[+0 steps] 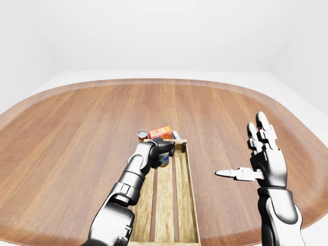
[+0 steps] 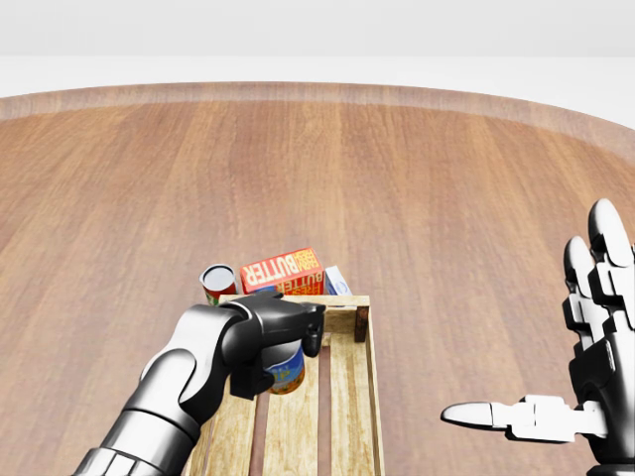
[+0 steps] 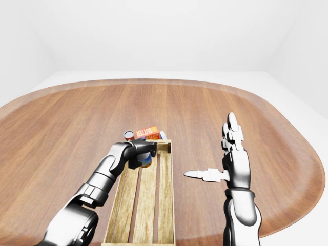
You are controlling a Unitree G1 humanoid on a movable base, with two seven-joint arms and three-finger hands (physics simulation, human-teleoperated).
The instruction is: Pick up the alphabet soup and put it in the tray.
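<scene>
The alphabet soup can, with a blue and yellow label, is in my left hand. The fingers are closed round its top. It hangs upright just inside the top end of the wooden slatted tray; I cannot tell whether it touches the slats. My right hand is open and empty, with fingers spread, raised over the table to the right of the tray. The left-eye view shows the can under the left hand too.
Just beyond the tray's top end stand a red-labelled can, an orange butter box and a small white and blue box. The wide round wooden table spreads all around.
</scene>
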